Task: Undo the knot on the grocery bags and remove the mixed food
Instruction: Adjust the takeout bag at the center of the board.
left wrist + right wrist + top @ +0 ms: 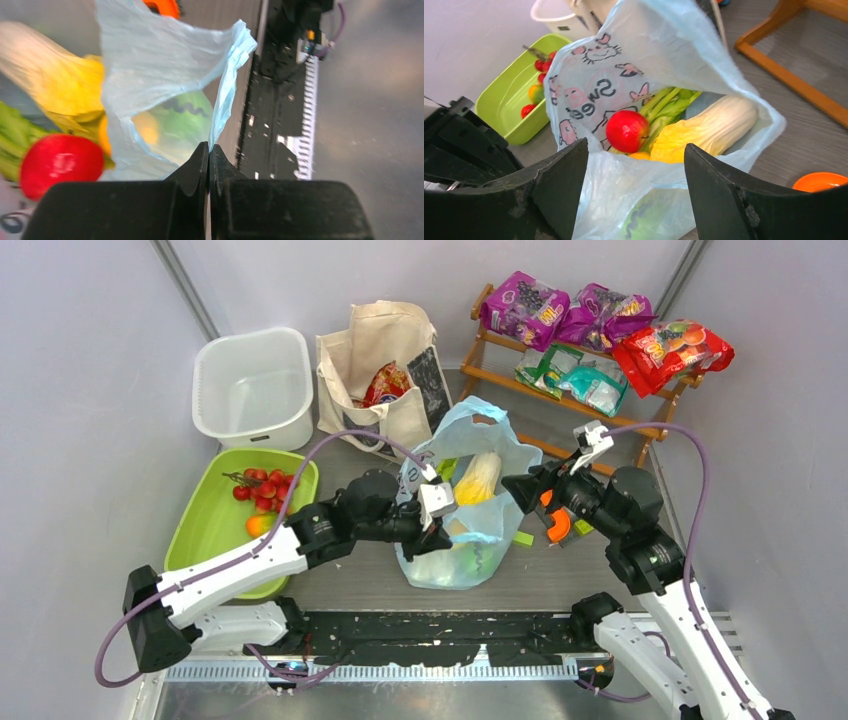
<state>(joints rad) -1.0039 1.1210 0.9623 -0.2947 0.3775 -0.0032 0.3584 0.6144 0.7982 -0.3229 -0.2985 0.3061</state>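
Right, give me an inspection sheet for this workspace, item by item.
Surface: grey table, mostly covered.
Job's things: blue bag mouth open, untied; yellow vegetable, stalks and red fruit inside. Tote holds a red packet. Tomatoes lie in the tray.
Clutter: tub, rack with packets, orange piece on the table.
Hands: left hand shut on the blue bag's rim; right hand open, outside its near wall.
Cables: purple cables loop above both arms.
Surroundings: pale walls.
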